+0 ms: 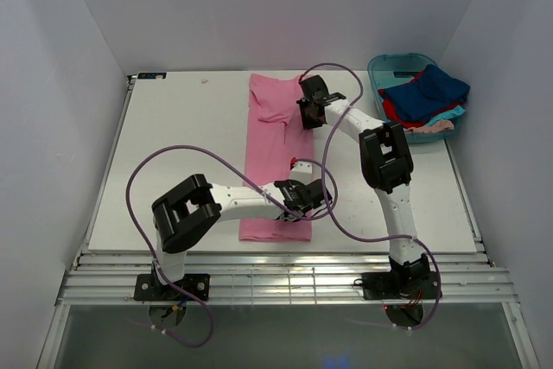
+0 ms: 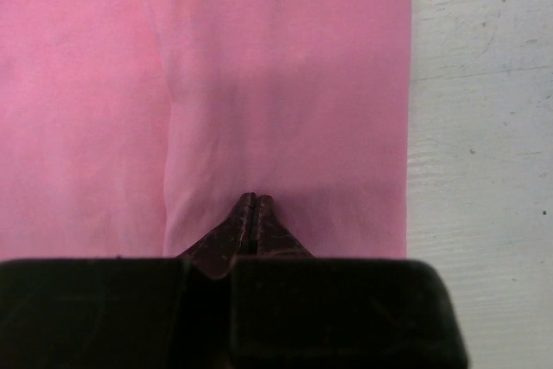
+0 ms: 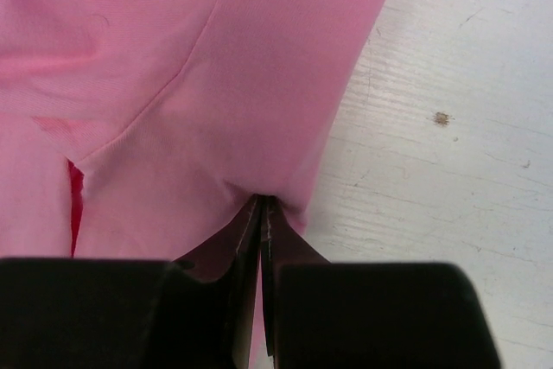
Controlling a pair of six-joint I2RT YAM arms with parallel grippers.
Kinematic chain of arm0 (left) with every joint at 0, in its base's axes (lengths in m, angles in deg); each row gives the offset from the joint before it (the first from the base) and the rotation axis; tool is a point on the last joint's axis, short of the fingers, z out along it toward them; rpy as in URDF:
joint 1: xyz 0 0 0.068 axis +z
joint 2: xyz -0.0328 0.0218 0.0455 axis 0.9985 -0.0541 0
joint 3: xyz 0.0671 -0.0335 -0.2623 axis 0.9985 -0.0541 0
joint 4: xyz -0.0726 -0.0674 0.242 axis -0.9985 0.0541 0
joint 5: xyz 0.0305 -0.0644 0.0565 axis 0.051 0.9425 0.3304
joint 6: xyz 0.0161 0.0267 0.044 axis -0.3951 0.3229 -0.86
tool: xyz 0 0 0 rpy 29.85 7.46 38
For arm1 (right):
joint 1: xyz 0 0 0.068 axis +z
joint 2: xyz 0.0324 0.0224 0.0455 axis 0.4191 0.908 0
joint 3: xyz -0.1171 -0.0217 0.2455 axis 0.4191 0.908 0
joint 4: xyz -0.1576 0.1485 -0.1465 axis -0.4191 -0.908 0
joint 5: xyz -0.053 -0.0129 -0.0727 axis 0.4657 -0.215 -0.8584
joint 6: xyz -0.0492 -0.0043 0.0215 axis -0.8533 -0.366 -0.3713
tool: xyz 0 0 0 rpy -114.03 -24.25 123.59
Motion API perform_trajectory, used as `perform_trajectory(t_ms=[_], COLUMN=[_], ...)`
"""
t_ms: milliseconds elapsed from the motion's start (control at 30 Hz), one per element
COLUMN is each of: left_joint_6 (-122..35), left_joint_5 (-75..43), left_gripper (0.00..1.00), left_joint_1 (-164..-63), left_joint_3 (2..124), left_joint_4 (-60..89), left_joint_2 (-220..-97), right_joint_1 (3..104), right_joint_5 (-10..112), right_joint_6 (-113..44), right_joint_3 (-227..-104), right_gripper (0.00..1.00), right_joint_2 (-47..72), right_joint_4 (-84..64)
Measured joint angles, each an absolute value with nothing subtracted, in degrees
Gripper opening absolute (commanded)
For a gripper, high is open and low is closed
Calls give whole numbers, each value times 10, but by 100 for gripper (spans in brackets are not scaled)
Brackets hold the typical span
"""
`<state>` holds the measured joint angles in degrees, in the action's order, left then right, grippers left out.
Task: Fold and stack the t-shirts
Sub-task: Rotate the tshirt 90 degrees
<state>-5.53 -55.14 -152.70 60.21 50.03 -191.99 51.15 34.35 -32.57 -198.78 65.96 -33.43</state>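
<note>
Pink t-shirt (image 1: 272, 157) (folded lengthwise) flat, others (image 1: 428, 97) heaped

A pink t-shirt (image 1: 270, 140) lies in 1 long strip on the white table (image 1: 181, 153). The left gripper (image 1: 304, 203) sits at its near right edge, the right gripper (image 1: 309, 111) at its far right edge. A heap of t-shirts (image 1: 428, 97), blue on top, fills the teal tub (image 1: 380, 66).

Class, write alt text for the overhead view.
A pink shirt lies folded in a long strip on a table, the left gripper shut on its near end, the right gripper on its far end. A teal tub at far right holds more shirts.
</note>
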Motion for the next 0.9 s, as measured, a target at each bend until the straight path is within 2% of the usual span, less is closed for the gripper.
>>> perform_trajectory(t_ms=[100,167,200,233,300,333,367,467,600,700,900], left_joint_6=[-66,-81,-91,-100,-118,-120,-124,-116,-76,-28,30], left_joint_5=[-563,-575,-584,-592,-609,-617,-625,-646,-661,-658,-635], left_gripper=[0,7,15,37,58,71,75,78,76,75,73], left_joint_1=[-1526,-1526,-1526,-1526,-1526,-1526,-1526,-1525,-1512,-1489,-1482], left_joint_3=[609,619,629,638,650,650,649,619,541,471,355], left_joint_4=[522,539,547,549,546,541,540,514,520,544,573], left_joint_2=[-1918,-1918,-1918,-1914,-1894,-1871,-1845,-1745,-1615,-1584,-1597], right_joint_1=[511,511,511,511,512,512,513,520,554,590,668], right_joint_5=[341,329,323,317,302,295,288,277,273,280,309], right_joint_6=[-329,-334,-336,-341,-349,-354,-353,-356,-328,-293,-211], right_joint_3=[-1972,-1905,-1874,-1839,-1784,-1770,-1758,-1702,-1585,-1502,-1382], right_gripper=[8,21,28,35,46,65,71,72,71,70,69], right_joint_2=[648,605,580,548,475,438,400,281,141,108,108], right_joint_4=[-330,-302,-295,-290,-282,-282,-278,-247,-225,-232,-281])
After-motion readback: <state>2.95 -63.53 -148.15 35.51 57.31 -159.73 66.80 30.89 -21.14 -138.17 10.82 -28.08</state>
